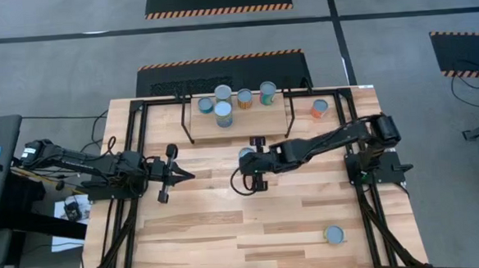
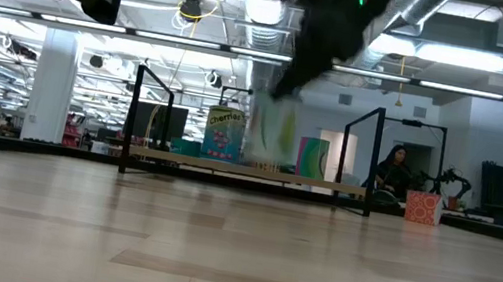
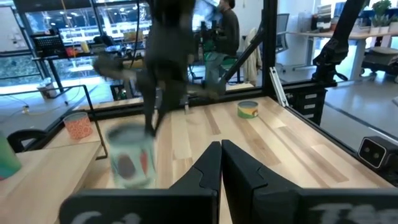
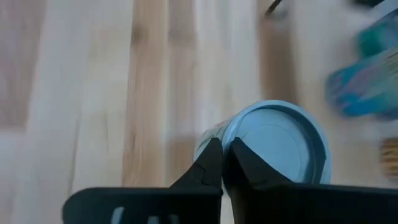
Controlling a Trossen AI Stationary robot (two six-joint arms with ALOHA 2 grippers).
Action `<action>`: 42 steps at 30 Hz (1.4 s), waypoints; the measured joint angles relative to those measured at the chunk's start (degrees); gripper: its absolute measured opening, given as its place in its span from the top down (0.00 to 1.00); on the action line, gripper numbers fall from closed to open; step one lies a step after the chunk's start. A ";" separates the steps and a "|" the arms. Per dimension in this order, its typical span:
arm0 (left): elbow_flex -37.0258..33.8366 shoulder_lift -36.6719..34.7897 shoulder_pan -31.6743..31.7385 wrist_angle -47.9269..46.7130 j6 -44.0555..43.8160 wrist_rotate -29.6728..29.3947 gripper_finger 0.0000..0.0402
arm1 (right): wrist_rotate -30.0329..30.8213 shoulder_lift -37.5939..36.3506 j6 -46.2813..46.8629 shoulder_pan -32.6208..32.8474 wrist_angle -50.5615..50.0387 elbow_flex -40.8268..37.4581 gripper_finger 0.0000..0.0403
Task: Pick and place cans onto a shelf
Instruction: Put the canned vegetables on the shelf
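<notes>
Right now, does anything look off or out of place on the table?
Yes: the right gripper is shut with the can beyond its fingertips, not between them; it looks like a missed grasp. Nothing looks spilled or damaged.

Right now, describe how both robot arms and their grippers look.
Both arms are dark, jointed links on black frames. The left gripper has a crossbar with two tapering black fingers; cables trail at its base. The right gripper has matching black wedge fingers and a looping cable.

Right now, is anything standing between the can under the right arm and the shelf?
Nothing visible does. The can sits by the right claw, and only bare table lies between it and the shelf. Five cans already crowd the shelf's middle.
</notes>
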 joint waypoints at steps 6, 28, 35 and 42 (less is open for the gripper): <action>0.02 0.02 0.00 0.06 -0.42 -0.40 1.00 | 2.36 -8.40 0.64 -3.63 -3.70 1.46 0.96; 0.02 0.02 0.00 0.14 -0.42 -0.95 1.00 | 1.07 -1.78 10.15 -26.84 -5.60 -1.36 0.96; 0.02 0.02 0.00 0.17 -0.44 -0.95 1.00 | -0.63 -1.77 12.76 -27.29 -6.11 -1.36 0.96; 0.02 0.02 0.00 0.16 -0.44 -0.95 1.00 | -1.11 -1.79 12.74 -27.96 -7.16 -1.36 0.91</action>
